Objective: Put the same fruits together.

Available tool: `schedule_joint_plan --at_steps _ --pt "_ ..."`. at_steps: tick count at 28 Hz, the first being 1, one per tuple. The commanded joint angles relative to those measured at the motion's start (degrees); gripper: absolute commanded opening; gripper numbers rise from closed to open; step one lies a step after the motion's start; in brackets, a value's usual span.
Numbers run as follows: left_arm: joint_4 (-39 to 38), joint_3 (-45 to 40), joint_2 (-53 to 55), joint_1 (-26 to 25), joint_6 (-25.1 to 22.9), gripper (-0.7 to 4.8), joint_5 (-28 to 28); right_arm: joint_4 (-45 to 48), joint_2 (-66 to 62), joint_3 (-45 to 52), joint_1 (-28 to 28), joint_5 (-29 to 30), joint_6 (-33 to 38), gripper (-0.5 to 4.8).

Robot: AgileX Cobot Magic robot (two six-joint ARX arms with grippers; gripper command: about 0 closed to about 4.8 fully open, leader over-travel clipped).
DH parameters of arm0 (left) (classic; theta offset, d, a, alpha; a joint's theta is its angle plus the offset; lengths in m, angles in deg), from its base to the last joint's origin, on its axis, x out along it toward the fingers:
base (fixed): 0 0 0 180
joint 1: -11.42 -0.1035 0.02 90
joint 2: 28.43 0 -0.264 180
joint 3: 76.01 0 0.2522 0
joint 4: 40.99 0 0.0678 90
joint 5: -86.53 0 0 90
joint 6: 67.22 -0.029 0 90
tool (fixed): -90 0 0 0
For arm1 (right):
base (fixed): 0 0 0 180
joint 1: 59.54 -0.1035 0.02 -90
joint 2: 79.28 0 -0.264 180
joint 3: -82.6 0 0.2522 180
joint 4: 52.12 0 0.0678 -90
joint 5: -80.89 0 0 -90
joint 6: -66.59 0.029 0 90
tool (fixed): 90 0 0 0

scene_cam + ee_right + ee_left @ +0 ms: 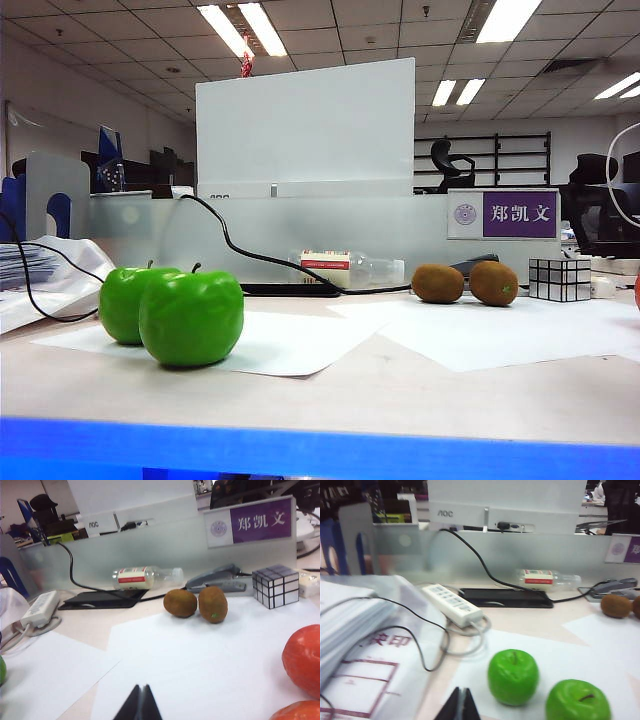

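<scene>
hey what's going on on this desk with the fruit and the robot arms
Nothing is being held. The two green apples sit together on white paper on the left, and the two kiwis lie touching further back on the right, near the mirrored cube. Orange-red fruit shows at the right edge. The left gripper and right gripper are both shut and empty, above the table.
</scene>
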Motion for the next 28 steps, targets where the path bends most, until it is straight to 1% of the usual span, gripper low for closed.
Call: schedule_joint_plan --at_steps 1,4,5,7,10,13,15,17,23,25,28 --pt "0.92 -0.61 0.09 0.02 3.96 -0.05 1.38 1.05 0.04 0.26 -0.02 0.13 -0.07 -0.02" --pt "3.98 -2.86 0.07 0.02 6.25 -0.05 2.12 0.83 0.04 0.37 -0.02 0.13 -0.59 -0.02" --pt "6.54 -4.52 0.07 0.02 6.54 -0.05 2.21 0.85 0.07 0.37 -0.02 0.11 -0.92 -0.02" --pt "10.32 -7.23 0.07 0.02 6.45 -0.05 2.16 0.92 0.09 0.37 -0.02 0.11 -0.90 -0.02" --pt "13.09 -9.57 0.07 0.02 6.19 -0.05 2.03 0.96 0.09 0.37 -0.02 0.09 -0.90 -0.02" --pt "14.34 -12.07 0.07 0.02 4.72 -0.05 2.25 0.90 0.09 0.37 -0.02 -0.57 -0.90 -0.02" --pt "16.50 -14.49 0.07 0.02 4.44 -0.05 2.23 0.57 0.09 0.37 -0.02 -0.83 -0.87 0.00" --pt "15.78 -15.72 0.02 0.02 3.32 -0.05 2.21 0.37 0.09 0.37 -0.02 -0.98 -0.90 0.00" --pt "18.05 -15.72 0.04 0.02 -1.18 -0.05 2.34 0.17 0.15 0.37 -0.02 -0.96 -0.90 0.00" --pt "20.46 -15.69 -0.02 0.02 -2.38 -0.05 2.12 0.15 0.15 0.37 -0.02 -0.94 -0.90 0.00" --pt "22.71 -15.69 -0.07 0.02 -1.92 -0.04 1.73 0.15 0.15 0.37 -0.02 -0.96 -0.90 -0.01"
